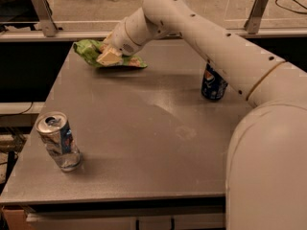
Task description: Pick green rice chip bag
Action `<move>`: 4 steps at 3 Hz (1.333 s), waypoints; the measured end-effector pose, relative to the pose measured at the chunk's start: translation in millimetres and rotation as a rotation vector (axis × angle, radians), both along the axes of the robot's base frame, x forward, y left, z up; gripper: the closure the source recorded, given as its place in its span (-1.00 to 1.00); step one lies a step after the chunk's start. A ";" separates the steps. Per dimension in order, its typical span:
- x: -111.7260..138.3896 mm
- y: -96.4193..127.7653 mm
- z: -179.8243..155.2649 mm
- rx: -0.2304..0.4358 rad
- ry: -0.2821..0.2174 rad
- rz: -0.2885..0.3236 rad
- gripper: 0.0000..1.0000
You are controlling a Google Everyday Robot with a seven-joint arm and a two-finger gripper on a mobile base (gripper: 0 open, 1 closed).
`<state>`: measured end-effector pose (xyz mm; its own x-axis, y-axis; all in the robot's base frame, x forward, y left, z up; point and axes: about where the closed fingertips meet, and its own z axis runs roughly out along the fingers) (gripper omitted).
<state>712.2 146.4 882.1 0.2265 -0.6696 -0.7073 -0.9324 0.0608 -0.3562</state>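
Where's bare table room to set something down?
Biggest free patch: table middle, between the dented silver can near-left and the blue can at right. Front edge right of the silver can is bare too. Crowded: far-left corner, gripper on the green rice chip bag; arm overhangs the right side.

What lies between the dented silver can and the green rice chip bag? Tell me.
Nothing: the camera view shows only bare grey table from the dented silver can to the green rice chip bag, with the gripper down at the bag.
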 end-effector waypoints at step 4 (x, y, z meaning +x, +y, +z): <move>-73.4 1.1 129.0 0.330 -0.122 0.185 1.00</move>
<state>638.8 147.5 1011.2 0.4178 -0.3504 -0.8383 -0.8904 0.0257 -0.4545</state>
